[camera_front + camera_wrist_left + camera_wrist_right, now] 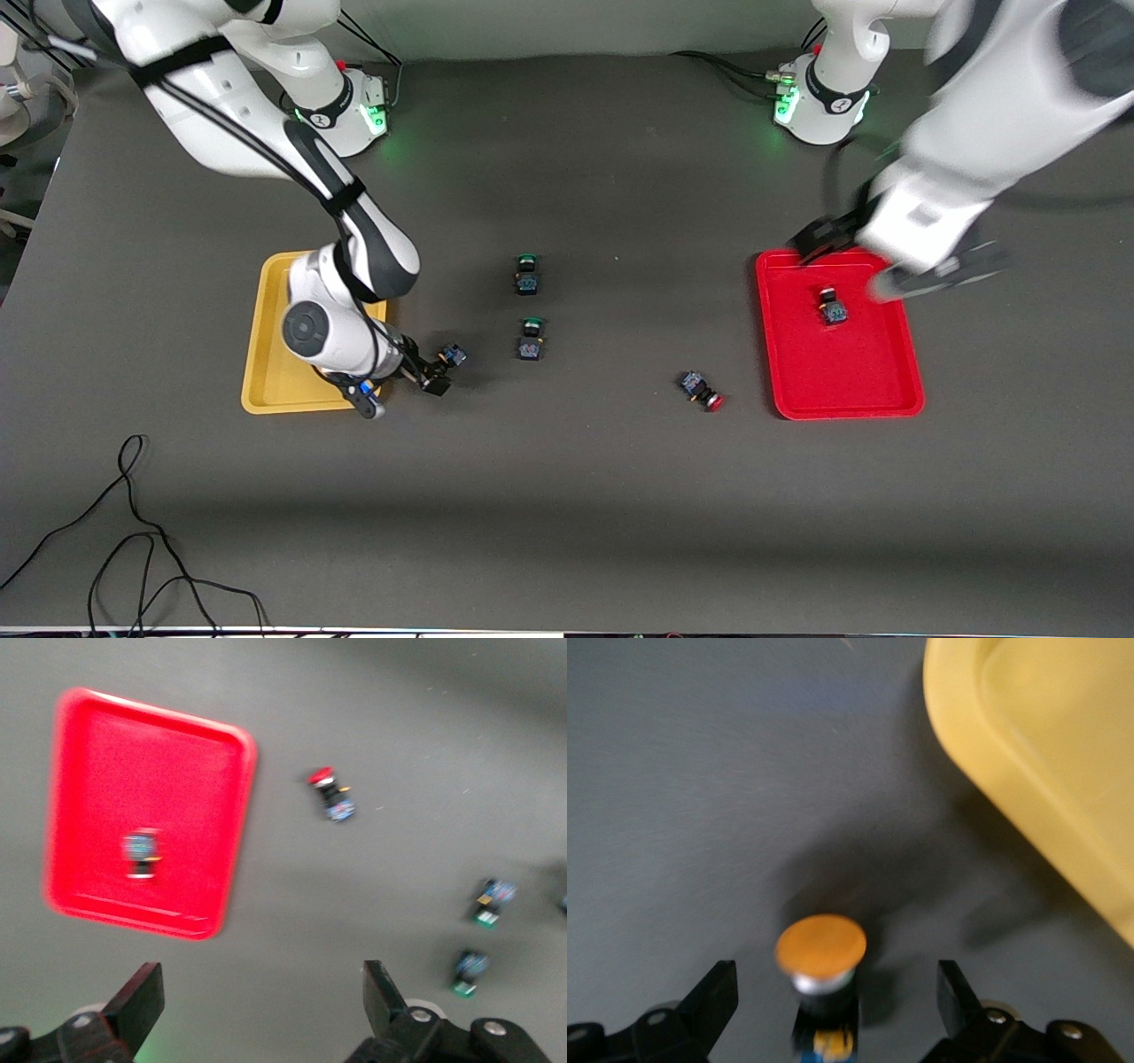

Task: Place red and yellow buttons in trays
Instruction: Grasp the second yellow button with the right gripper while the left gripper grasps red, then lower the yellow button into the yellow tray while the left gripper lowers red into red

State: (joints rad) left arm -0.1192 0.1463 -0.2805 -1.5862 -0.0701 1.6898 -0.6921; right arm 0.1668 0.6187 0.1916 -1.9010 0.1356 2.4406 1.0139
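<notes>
Left gripper [257, 1010] fingers open over red tray [895, 390] | right gripper [833, 1014] open, seemingly straddling yellow button [821, 950]

1. We see glossy white arm shells with black joint bands and black cables strapped along the right arm [266, 133].
2. Green lights glow at both bases.
3. Black fingers [137, 997] carry silver screws.

Even overhead light, soft shadows on the dark grey table [567, 496]; motion blur smears the white left arm [992, 133] and both wrist views.
</notes>
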